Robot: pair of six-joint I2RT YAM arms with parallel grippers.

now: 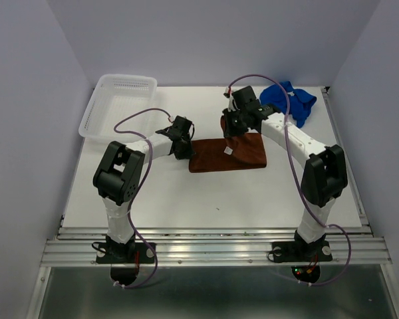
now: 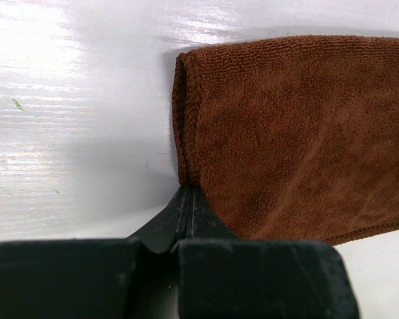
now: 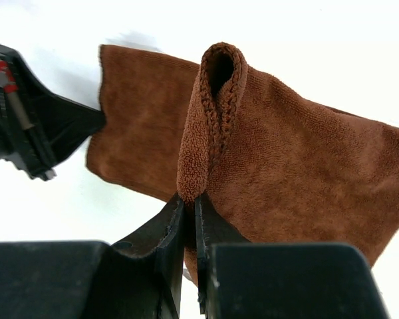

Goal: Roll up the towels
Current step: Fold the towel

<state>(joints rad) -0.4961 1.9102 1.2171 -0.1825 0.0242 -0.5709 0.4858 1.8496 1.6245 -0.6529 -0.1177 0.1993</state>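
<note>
Both clamped on the brown towel [image 1: 213,158]: left pincer [image 2: 188,194] at its edge, right pincer [image 3: 189,199] on a fold.

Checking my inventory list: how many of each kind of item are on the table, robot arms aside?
Towels: 2, the brown towel and the blue towel
Baskets: 1, the white basket
Total: 3

Plain pale lavender walls [image 1: 206,40] enclose a flat white tabletop [image 1: 186,199] on three sides; a ribbed aluminium rail [image 1: 213,249] lines its near edge.
</note>
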